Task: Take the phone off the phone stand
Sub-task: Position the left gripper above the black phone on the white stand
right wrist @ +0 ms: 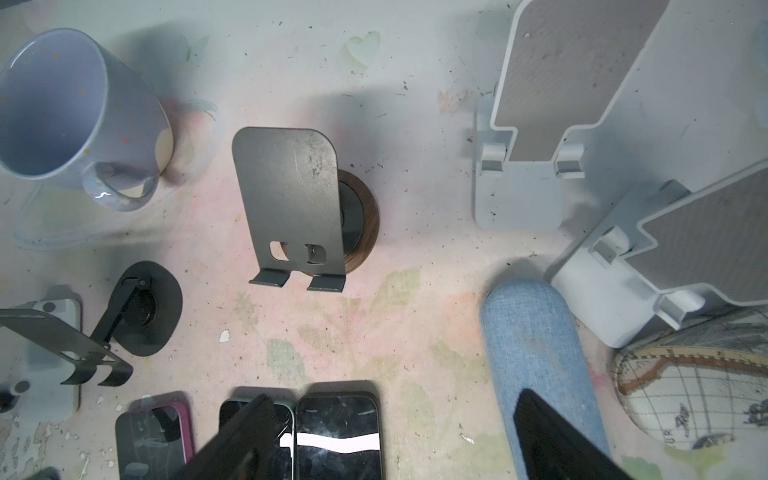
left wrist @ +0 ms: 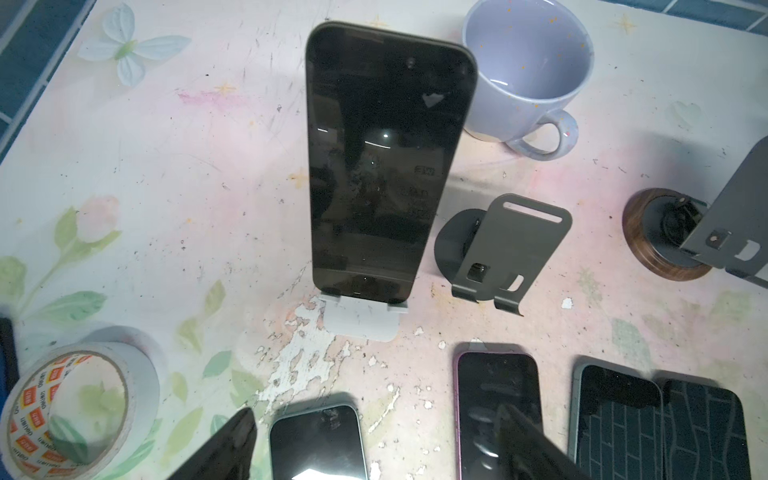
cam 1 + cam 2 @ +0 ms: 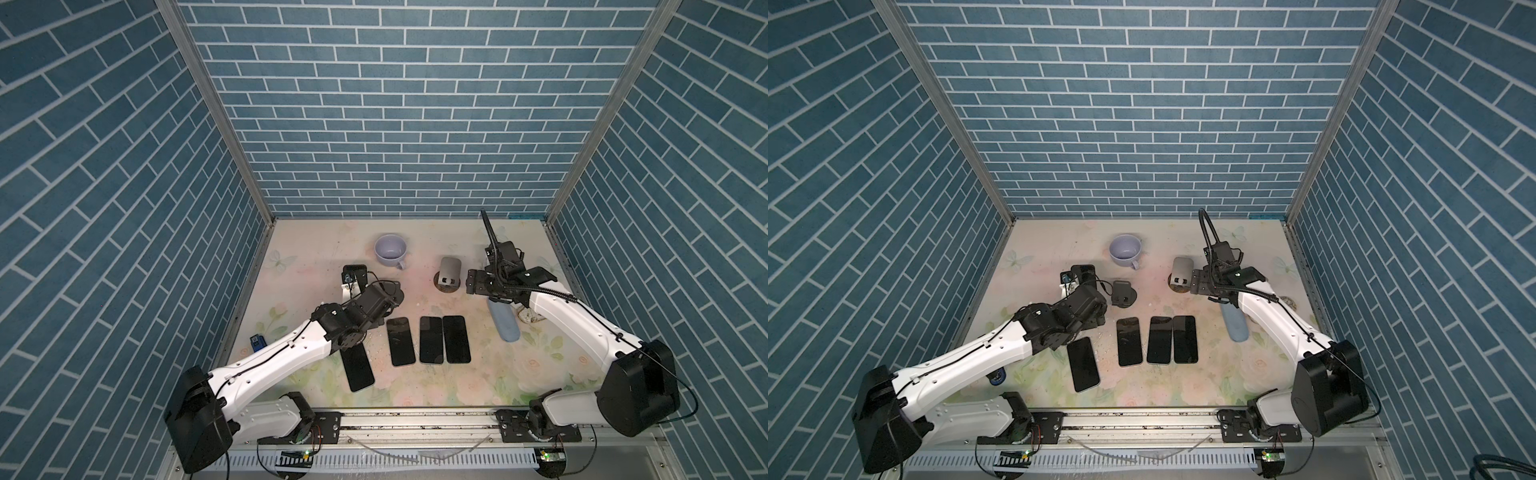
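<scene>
left gripper (image 2: pixel 376 415): jaws apart, empty
phone (image 2: pixel 386 166): ahead of it, upright on phone stand (image 2: pixel 360 322), untouched
right gripper (image 1: pixel 395 399): jaws apart, empty

The phone (image 2: pixel 386 166) has a black screen and sits on a pale grey stand (image 2: pixel 359 322). The table (image 2: pixel 166 166) is pastel pink, printed with green leaves and a white butterfly. The mug (image 2: pixel 528 70) is lavender, and the dark grey stand (image 2: pixel 507 249) is plain. The tape roll (image 2: pixel 70 415) is white with orange-red labels. The walls (image 3: pixel 395 104) are patterned in blue brick.
</scene>
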You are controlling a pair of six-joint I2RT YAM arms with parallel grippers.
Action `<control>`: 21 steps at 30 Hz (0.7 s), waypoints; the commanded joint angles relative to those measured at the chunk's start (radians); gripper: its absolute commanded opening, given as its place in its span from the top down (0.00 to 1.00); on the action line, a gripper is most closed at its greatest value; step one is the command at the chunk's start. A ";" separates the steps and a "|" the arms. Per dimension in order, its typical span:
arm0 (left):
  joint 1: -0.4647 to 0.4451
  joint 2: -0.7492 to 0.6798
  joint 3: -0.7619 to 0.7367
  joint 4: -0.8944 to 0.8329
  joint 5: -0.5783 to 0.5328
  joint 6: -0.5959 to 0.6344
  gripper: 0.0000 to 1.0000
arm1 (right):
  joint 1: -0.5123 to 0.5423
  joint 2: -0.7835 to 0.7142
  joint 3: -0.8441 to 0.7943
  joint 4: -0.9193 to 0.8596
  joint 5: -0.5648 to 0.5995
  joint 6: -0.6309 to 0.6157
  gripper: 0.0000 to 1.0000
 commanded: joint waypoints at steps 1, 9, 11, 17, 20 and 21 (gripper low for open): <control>0.073 -0.011 -0.019 0.029 0.071 0.081 0.09 | -0.003 0.018 0.053 -0.018 -0.022 0.013 0.09; 0.174 0.091 0.046 0.062 0.134 0.295 0.04 | -0.003 0.027 0.061 -0.021 -0.030 0.029 0.09; 0.187 0.133 0.074 0.065 0.133 0.330 0.04 | -0.003 0.029 0.064 -0.025 -0.027 0.031 0.09; 0.235 0.196 0.097 0.157 0.165 0.342 0.03 | -0.004 0.039 0.064 -0.040 -0.017 0.034 0.09; 0.255 0.217 0.096 0.208 0.182 0.349 0.03 | -0.003 0.040 0.065 -0.046 -0.013 0.034 0.09; 0.261 0.223 0.097 0.221 0.185 0.354 0.03 | -0.004 0.041 0.065 -0.047 -0.011 0.035 0.09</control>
